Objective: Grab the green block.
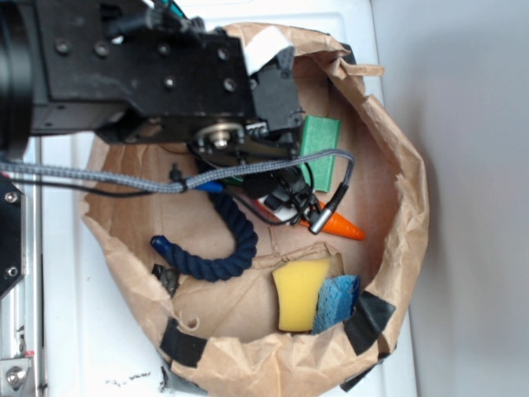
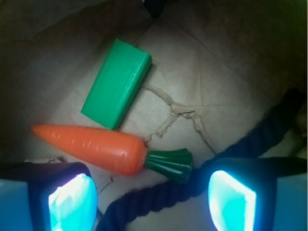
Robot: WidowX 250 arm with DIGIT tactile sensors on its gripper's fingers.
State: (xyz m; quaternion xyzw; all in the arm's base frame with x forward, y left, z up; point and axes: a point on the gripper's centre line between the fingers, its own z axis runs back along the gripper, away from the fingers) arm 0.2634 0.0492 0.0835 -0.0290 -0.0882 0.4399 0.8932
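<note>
Crumpled brown paper bag (image 1: pixel 388 248), rim taped with black patches, sits on a white desk (image 1: pixel 74 331). Wrist view: the green block (image 2: pixel 117 83) lies flat on the bag floor at upper left of centre, just above the orange carrot (image 2: pixel 94 148), apparently not touching. Tool (image 2: pixel 151 197) open, holding nothing, fingers (image 2: pixel 72 199) at the lower corners. Dark blue rope (image 1: pixel 216 248), yellow sponge (image 1: pixel 299 294) and blue sponge (image 1: pixel 336 302) also inside.

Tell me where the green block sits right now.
In the wrist view the green block lies on the paper bag floor, upper left, just above the carrot.
</note>
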